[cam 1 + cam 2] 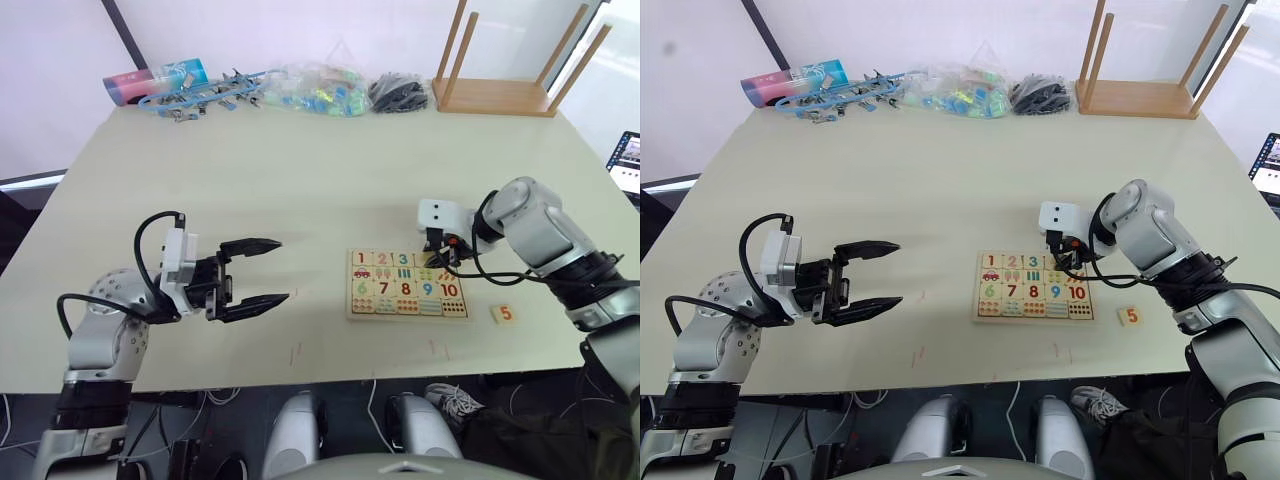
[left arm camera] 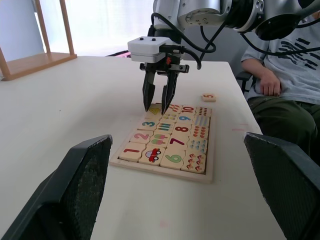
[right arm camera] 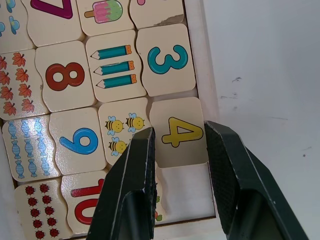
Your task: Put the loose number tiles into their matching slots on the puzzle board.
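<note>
My left gripper (image 1: 265, 272) hovers over the table (image 1: 300, 170) with jaws spread wide, holding nothing. Right of it lies the puzzle board (image 1: 407, 285), where my right gripper (image 3: 177, 150) stands with jaws parted around the yellow 4 tile (image 3: 179, 131). A loose 5 tile (image 1: 503, 314) sits just right of the board.

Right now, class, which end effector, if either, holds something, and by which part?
The right end effector straddles the yellow 4 tile by its two side edges, over the puzzle board. The left end effector is open and holds nothing.
</note>
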Robot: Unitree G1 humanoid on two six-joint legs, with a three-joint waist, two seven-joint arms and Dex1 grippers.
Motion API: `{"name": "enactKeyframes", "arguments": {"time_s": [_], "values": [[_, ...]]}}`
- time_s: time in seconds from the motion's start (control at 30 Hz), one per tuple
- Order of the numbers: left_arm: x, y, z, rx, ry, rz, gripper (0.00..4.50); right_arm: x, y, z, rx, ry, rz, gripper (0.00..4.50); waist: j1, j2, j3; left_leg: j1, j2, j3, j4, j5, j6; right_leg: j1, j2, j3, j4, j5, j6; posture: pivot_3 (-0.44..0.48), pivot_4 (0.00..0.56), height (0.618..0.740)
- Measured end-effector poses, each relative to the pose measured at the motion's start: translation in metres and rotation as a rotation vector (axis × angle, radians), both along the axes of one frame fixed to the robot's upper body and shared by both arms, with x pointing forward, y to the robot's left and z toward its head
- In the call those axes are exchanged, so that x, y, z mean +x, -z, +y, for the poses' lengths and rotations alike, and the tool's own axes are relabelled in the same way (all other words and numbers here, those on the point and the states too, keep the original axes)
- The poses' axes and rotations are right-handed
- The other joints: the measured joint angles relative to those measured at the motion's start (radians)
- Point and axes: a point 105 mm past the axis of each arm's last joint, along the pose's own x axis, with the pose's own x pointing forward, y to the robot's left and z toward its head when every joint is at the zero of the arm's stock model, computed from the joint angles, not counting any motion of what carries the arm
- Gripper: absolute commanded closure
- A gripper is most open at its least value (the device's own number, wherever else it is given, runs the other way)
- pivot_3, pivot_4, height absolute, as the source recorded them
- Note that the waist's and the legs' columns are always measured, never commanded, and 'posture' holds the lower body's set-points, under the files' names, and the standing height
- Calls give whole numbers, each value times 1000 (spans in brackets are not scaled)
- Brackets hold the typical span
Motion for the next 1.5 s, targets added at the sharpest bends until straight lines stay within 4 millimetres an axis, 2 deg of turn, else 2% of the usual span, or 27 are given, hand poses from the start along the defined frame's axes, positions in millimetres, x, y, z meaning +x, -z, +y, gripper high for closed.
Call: {"name": "enactKeyframes", "arguments": {"time_s": [0.27,0.33,0.37,0.4,0.97,1.13,1.27,1.3,1.37,1.4,1.5], "values": [[-1,-1,-1,2,5,-4,0,0,0,1,-5,-22,-10,3623,0,0,0,0,0,0,0,0,0,0,0,0,0,0,0,0,150,738],[-1,-1,-1,2,6,-4,0,0,0,2,-7,-31,-13,2607,0,0,0,0,0,0,0,0,0,0,0,0,0,0,0,0,150,738],[-1,-1,-1,2,6,-4,0,-1,0,2,-9,-40,-14,2385,0,0,0,0,0,0,0,0,0,0,0,0,0,0,0,0,150,738],[-1,-1,-1,2,6,-4,0,-1,0,3,-10,-43,-14,1853,0,0,0,0,0,0,0,0,0,0,0,0,0,0,0,0,150,738],[-1,-1,-1,3,13,-6,0,0,-5,-4,-20,-52,-21,1853,0,0,0,0,0,0,0,0,0,0,0,0,0,0,-1,0,150,738],[-1,-2,-2,-1,16,-12,0,2,-19,-10,94,-25,-51,1853,1,0,0,0,0,0,0,0,0,0,0,0,-1,0,-1,0,150,738],[-1,-2,-2,-1,16,-14,0,1,-18,-18,173,29,-59,2984,0,0,0,0,0,0,0,0,0,0,0,0,-1,0,-1,0,150,738],[0,-2,-1,-2,13,-13,0,1,-17,-21,205,52,-62,3744,0,0,0,0,0,0,0,0,0,0,0,0,-1,0,-1,0,150,738],[0,-1,-1,-3,12,-12,0,1,-17,-22,225,63,-68,4302,0,0,0,0,0,0,0,0,0,0,0,0,-1,0,-1,0,150,738],[0,-1,-1,-4,13,-13,0,1,-18,-24,274,81,-85,4477,1,0,0,0,0,0,0,0,0,0,0,-1,-1,0,0,0,150,738],[0,-1,-1,-2,21,-14,0,1,-17,-29,397,138,-116,4477,1,0,0,0,0,0,0,0,0,0,0,0,-1,0,0,0,150,738]]}}
